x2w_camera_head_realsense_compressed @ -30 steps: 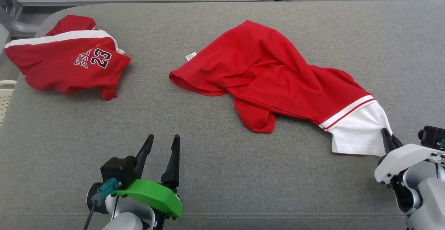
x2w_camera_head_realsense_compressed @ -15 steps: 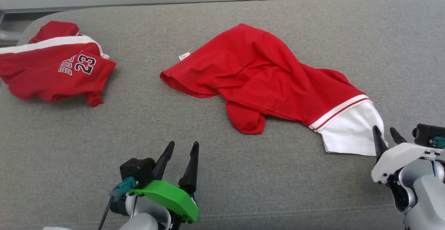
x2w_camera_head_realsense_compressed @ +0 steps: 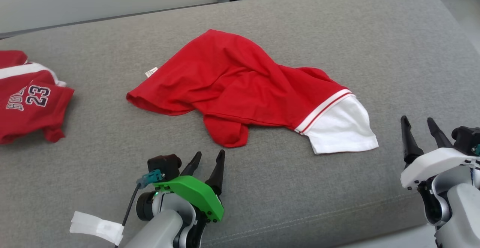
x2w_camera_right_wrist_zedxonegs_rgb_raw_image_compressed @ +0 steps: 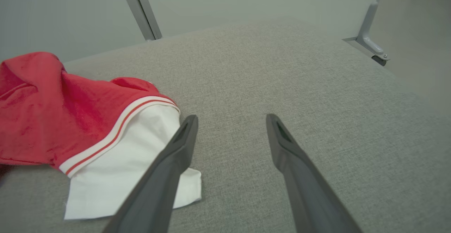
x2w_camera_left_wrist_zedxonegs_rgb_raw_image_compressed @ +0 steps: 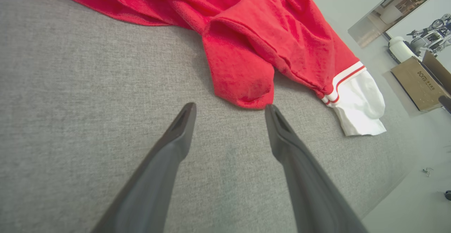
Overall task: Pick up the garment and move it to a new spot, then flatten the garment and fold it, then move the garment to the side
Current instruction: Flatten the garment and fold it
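Take the garment (x2w_camera_head_realsense_compressed: pixel 232 86) as the landmark. It lies in a rumpled heap on the grey padded counter (x2w_camera_head_realsense_compressed: pixel 393 45), held by neither gripper, so the step in hand looks like the flattening.

Well to its left lies a numbered jersey (x2w_camera_head_realsense_compressed: pixel 30 98). It is best left alone, so any spreading pull toward that side should stop short of it.

At the garment's left edge a small label (x2w_camera_head_realsense_compressed: pixel 151 71) pokes out beside a hem. The cloth there is bunched and would need drawing outward.

The left gripper (x2w_camera_head_realsense_compressed: pixel 210 152) hovers just in front of the garment's near edge, jaws wide apart and empty. Its tips point at a red flap (x2w_camera_head_realsense_compressed: pixel 227 131) that sticks out from under the body. In the left wrist view one fingertip sits just beside that flap's hem. A good grasp would pinch the hem alone, low against the counter, without catching the layer beneath.

At the garment's right end the white sleeve (x2w_camera_head_realsense_compressed: pixel 341 128) lies flat and free. The right gripper (x2w_camera_head_realsense_compressed: pixel 416 118) stands near it on the right, jaws spread and empty, clear of the cloth. It could take the sleeve's outer corner.

Pulling both ends apart together, gently and close to the surface, should open the twist through the middle. A one-sided tug would likely drag the whole heap.
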Available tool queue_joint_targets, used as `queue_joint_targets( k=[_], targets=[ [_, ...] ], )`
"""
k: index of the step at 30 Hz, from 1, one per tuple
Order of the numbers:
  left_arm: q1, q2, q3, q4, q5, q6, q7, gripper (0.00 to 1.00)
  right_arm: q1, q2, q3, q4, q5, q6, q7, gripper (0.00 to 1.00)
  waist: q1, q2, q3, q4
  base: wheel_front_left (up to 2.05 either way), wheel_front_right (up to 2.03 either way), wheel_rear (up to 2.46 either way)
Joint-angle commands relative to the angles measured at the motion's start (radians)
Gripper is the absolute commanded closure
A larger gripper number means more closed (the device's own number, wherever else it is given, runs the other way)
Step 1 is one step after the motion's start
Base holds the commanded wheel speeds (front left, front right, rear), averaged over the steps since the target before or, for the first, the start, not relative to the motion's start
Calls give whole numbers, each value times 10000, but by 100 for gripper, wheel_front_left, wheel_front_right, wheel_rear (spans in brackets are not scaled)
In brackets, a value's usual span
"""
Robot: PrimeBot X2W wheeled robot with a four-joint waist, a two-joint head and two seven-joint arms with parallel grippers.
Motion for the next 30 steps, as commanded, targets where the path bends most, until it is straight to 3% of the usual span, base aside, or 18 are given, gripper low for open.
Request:
queue_joint_targets(
  k=[1,10,18,20,22,25,30],
  targets=[
    [-283,-91,100,397,-62,-132,-116,0,220,129,35,-334,-68,-4,-6,0,0,-1,141,-837,0,0,0],
    [-930,-258,788,2108,-152,-452,-440,0,688,545,29,-1708,-239,-3,201,0,0,-1,363,-1646,0,0,0],
    [-1356,-367,1350,2834,282,-816,-504,0,1019,802,-250,-2423,-455,-3,405,0,0,-1,427,-1771,0,0,0],
    [-1356,-407,1506,2844,557,-816,-506,54,1050,880,-262,-2488,-512,-3,459,0,0,-1,413,-1740,0,0,0],
    [-1348,-440,1539,2855,952,-858,-508,100,1062,930,-267,-2535,-571,-3,458,0,0,-1,389,-1682,0,0,0],
    [-1400,-381,1508,2820,1581,-883,-504,100,1110,1019,-344,-2580,-600,-3,428,0,0,-1,339,-1514,0,0,0],
    [-1824,229,1496,2608,2742,-577,-502,100,1158,1115,-423,-2589,-679,-3,377,0,0,-1,216,-1156,0,0,0]
  ],
)
